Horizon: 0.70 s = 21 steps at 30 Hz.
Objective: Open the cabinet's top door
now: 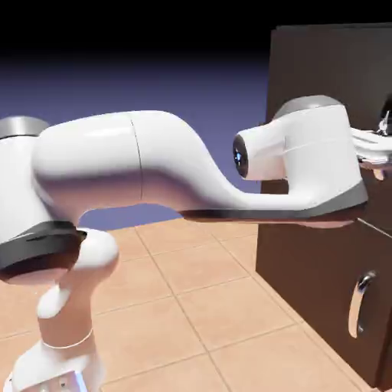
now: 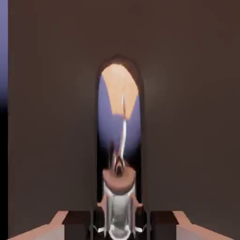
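Observation:
The tall dark brown cabinet (image 1: 321,253) stands at the right of the exterior view. Its top door (image 1: 329,69) looks flush with the cabinet front. My arm reaches across to it, and my gripper (image 1: 378,147) is at the door's chrome handle (image 1: 385,116), partly cut off by the picture's edge. In the hand view the top door (image 2: 187,117) fills the picture and the curved chrome handle (image 2: 121,140) runs up the middle. My gripper (image 2: 119,227) is open around the handle's near end, which sits between the two finger tips.
The lower dark panel carries its own chrome handle (image 1: 359,303) below my arm. A tan tiled floor (image 1: 191,291) lies under the arm. The robot's base (image 1: 53,337) stands at the lower left.

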Motion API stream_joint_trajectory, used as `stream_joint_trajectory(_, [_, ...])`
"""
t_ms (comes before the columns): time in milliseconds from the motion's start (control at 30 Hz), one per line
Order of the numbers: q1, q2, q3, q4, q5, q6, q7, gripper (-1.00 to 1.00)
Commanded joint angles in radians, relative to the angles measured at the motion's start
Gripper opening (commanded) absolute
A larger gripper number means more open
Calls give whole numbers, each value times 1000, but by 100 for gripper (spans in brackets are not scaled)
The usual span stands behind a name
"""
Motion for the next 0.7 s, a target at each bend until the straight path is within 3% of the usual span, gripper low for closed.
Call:
stream_joint_trajectory(0, [-36,7,23,-27,0,-13,14,-100])
stream_joint_trajectory(667, [-761,-17,549,-495,310,-205,-21,-100])
